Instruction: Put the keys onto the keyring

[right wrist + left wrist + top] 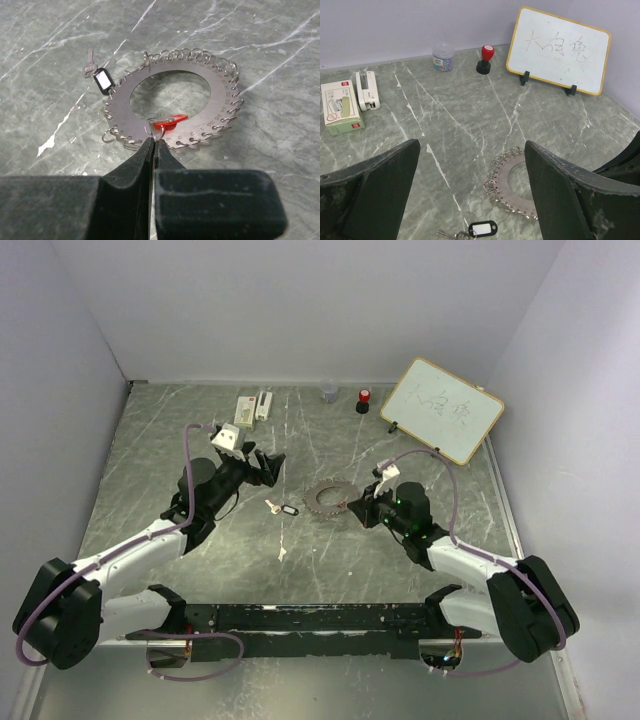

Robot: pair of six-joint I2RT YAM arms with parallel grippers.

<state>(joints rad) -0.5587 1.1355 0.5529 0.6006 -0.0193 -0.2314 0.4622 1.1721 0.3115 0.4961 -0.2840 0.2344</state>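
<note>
Near the far edge of the tabletop, left of its middle, a staple box [340, 106] and a white stapler [367, 90] lie side by side, well apart from the work.

The left gripper [266, 466] hovers over the tabletop's middle, left of the keyring, fingers spread wide and holding nothing. It is probably parked there facing the work, ready to help.

The black-tagged key [101, 79] lies flat just beside the keyring's left rim. Whether its tip touches the teeth I cannot tell. It looks loose, so that half of the job seems not yet done.

The keyring [220, 100], a flat grey disc with small wire loops all around its rim, lies flat in the middle of the tabletop. The red-tagged key [171, 119] rests on the right part of the disc, tag pointing into the central hole.

The right gripper [153, 144] comes in low from the right. Its fingers are closed to a sliver, apparently pinching the small split ring at the red key's end. That low pinch probably serves to steer the ring onto the disc.

A small whiteboard [442, 410] stands at the far right corner.
</note>
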